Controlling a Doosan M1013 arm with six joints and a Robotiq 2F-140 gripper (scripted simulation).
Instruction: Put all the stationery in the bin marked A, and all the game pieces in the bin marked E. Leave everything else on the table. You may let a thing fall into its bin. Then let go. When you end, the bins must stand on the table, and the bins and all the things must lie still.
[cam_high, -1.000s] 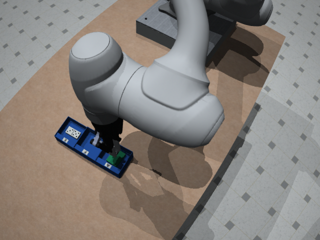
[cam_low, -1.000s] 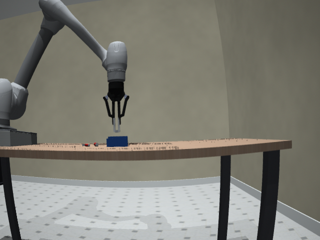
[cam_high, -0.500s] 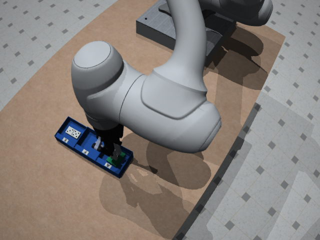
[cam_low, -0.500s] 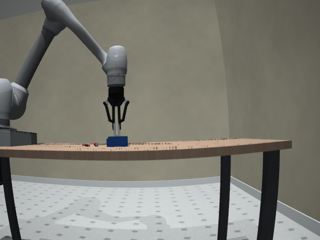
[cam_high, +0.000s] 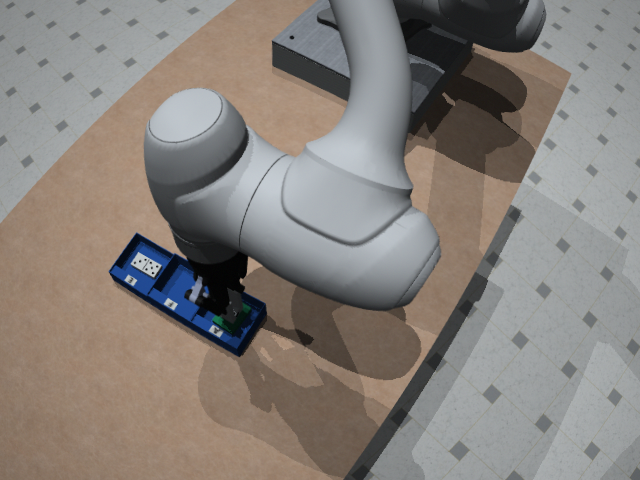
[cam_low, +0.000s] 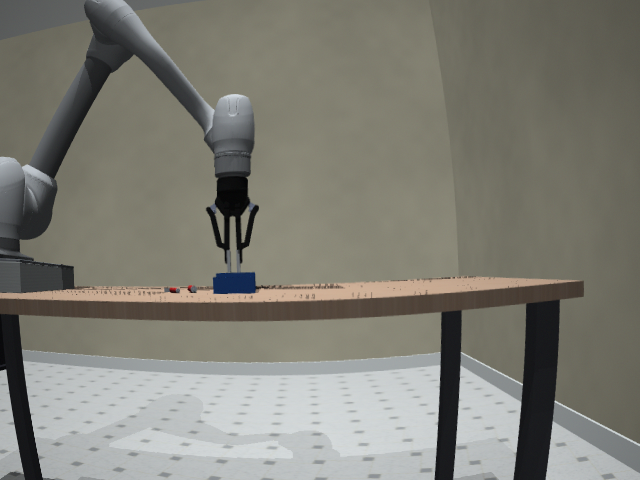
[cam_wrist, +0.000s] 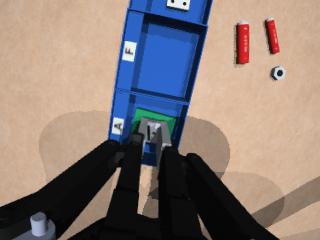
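A blue bin strip (cam_high: 185, 289) with three compartments lies on the table; two of its white labels read F and A. The middle compartment looks empty. A green thing (cam_wrist: 155, 122) lies in the near end compartment. My gripper (cam_wrist: 152, 130) points straight down over that compartment. Its fingers (cam_high: 233, 317) are nearly together on a small grey thing (cam_wrist: 155, 134), held at the bin's rim (cam_low: 232, 264), just above the green thing.
Two red cylinders (cam_wrist: 243, 43) (cam_wrist: 272, 35) and a small grey nut (cam_wrist: 278, 74) lie on the table beside the bin strip (cam_wrist: 163, 54). The robot's dark base (cam_high: 361, 56) stands at the table's far end. My arm hides much of the table in the top view.
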